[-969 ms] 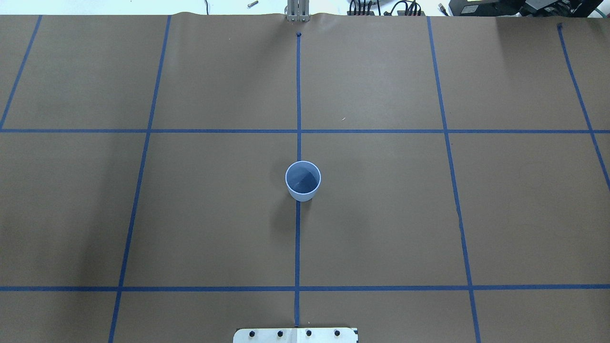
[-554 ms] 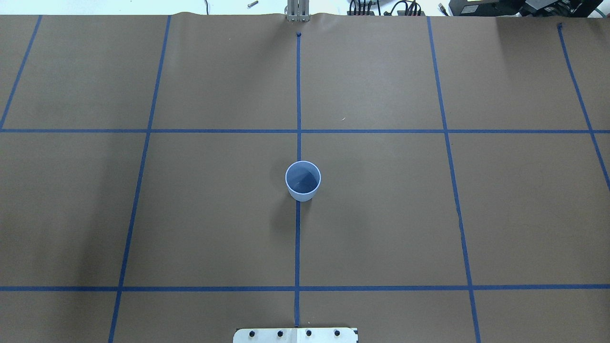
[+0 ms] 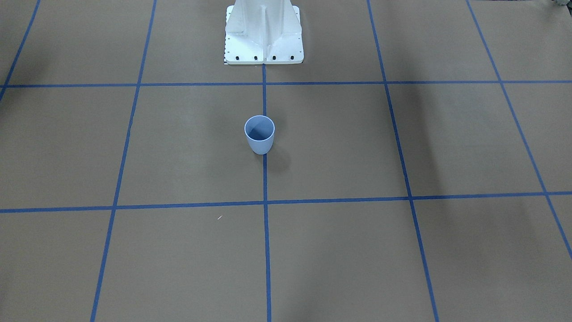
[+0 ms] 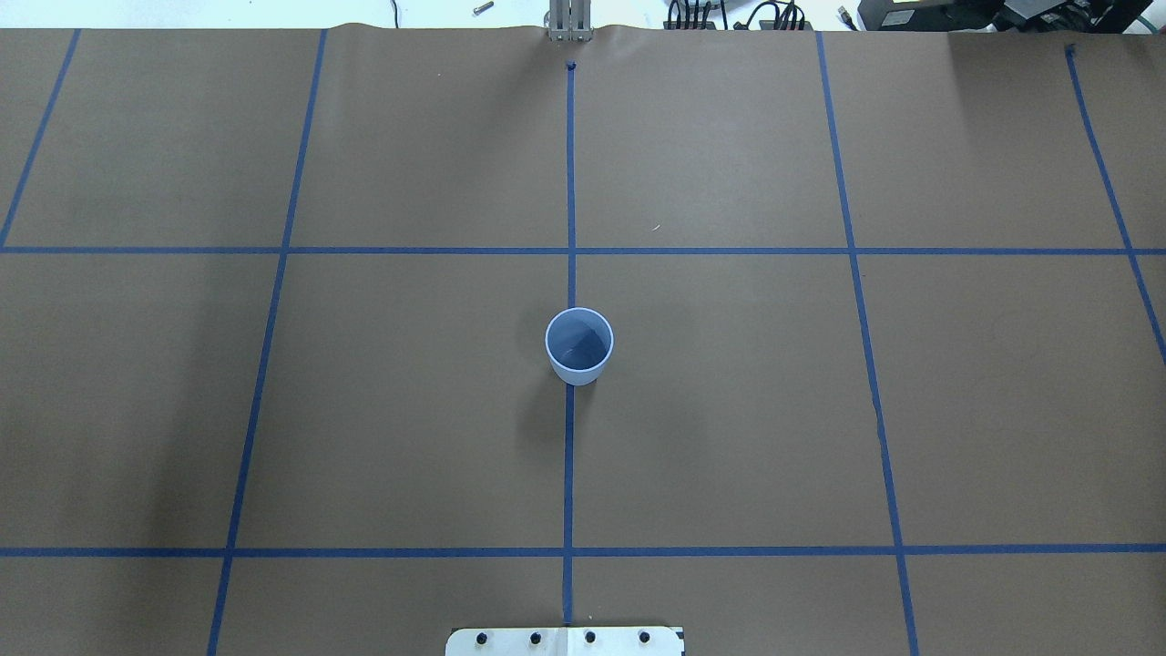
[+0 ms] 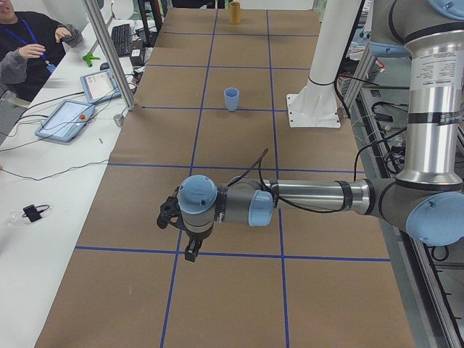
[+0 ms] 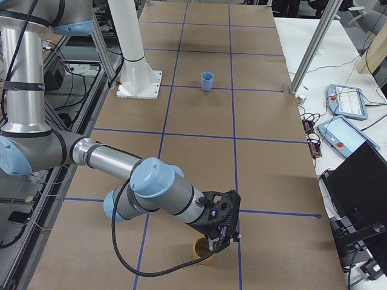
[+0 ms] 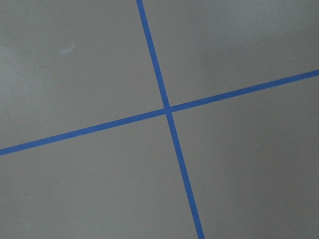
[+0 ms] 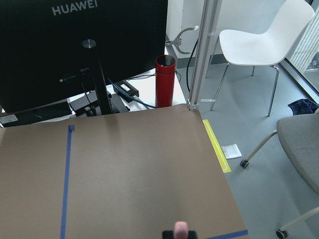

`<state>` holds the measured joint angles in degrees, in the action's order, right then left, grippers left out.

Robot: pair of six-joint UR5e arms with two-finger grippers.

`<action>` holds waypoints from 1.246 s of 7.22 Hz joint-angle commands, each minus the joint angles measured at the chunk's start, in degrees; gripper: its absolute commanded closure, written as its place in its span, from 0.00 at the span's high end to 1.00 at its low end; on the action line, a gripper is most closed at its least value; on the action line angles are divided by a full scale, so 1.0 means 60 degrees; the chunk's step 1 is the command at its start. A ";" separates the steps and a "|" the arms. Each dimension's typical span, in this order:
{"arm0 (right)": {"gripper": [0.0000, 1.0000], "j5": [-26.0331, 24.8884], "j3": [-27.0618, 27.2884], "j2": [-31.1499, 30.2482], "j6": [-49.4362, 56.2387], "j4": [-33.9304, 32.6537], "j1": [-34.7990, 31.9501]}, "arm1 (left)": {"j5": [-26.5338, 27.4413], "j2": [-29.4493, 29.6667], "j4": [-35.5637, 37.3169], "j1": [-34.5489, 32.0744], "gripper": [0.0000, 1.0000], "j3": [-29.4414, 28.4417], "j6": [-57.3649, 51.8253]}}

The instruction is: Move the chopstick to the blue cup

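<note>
Only the chopstick's (image 8: 181,228) rounded pink end showed, poking up between the right gripper's (image 6: 228,235) jaws, which were closed on it; its length was hidden. That arm reached high over the table's right end, well above a yellow cup (image 6: 202,247). The left gripper (image 5: 191,253) pointed down over a tape crossing; its jaw state could not be told. The blue cup (image 4: 579,346) stood upright at mid-table, well apart from both.

There is one blue cup (image 4: 577,368) on the bench (image 4: 729,410), and one yellow cup (image 5: 234,12). There is one pink chopstick (image 8: 181,228). There are two robot arms (image 5: 312,196) (image 6: 109,160), two tablets (image 5: 65,118) (image 5: 100,85), one person (image 5: 29,43), two chairs (image 8: 259,37) (image 8: 304,144) and one red bottle (image 8: 165,82).
</note>
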<state>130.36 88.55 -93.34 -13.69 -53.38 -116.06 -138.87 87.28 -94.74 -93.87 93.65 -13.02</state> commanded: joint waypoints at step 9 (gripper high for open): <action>0.00 0.0100 0.2524 0.2488 -0.3896 -0.2104 0.4412 | 0.0029 -0.0381 -0.0073 -0.0029 0.98 0.0489 0.0656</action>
<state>130.91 101.58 -79.45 -32.63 -65.92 -93.44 -138.86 85.40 -95.20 -93.98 95.85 -11.75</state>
